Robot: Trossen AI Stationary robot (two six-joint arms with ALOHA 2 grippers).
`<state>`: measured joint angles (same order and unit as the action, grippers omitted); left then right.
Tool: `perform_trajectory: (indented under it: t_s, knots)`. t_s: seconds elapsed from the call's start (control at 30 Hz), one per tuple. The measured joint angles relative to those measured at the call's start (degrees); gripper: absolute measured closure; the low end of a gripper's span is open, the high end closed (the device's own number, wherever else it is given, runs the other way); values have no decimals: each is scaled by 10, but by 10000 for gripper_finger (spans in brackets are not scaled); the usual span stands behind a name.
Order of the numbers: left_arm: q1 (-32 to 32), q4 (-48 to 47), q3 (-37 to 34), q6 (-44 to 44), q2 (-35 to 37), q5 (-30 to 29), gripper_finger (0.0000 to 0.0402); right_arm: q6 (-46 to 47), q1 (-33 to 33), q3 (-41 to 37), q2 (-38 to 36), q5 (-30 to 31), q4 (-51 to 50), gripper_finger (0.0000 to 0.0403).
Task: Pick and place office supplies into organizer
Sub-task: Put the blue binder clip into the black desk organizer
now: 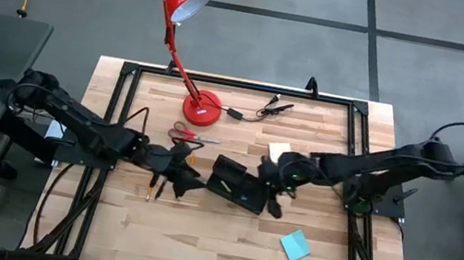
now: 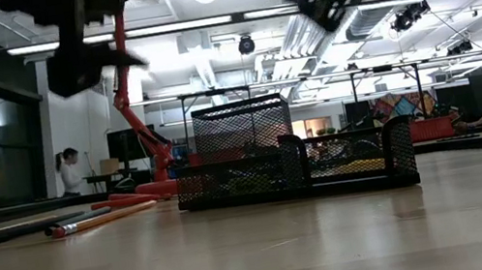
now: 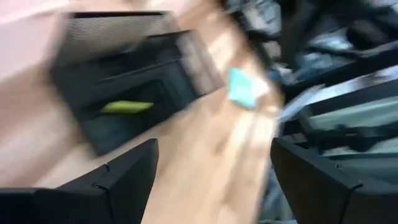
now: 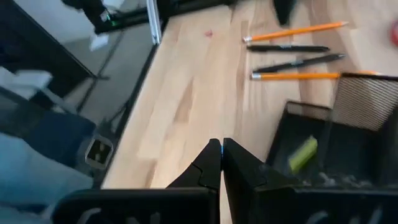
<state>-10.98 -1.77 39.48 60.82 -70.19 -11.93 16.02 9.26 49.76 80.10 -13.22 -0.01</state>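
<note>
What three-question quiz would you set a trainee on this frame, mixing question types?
1. True or false: the right gripper has its fingers spread wide.
2. Which sticky pad lies on the table nearest the front edge: A) the pale yellow pad, B) the teal-blue pad, C) neither?
3. Fill in: the red-handled scissors lie between the red desk lamp base and the ____ gripper.

Key: 1. False, the fingers are closed together with nothing between them. 2. B. 3. Left, which is open beside the organizer.
</note>
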Motion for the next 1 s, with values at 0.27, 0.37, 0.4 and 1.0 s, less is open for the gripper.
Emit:
perform_trajectory:
  t_s: [0.27, 0.37, 0.4, 1.0]
  knots:
    - [1, -125, 0, 19, 17, 33, 103, 46, -3, 13, 129, 7, 115, 403]
    - [1, -112, 2, 19, 18, 37, 103, 49, 0, 37, 182, 21, 126, 403]
    - [1, -114, 1, 17, 19, 40, 103, 48, 2, 45, 196, 31, 127, 403]
    - [1, -68, 3, -21, 38, 53, 103, 19, 9, 169, 263, 195, -10, 403]
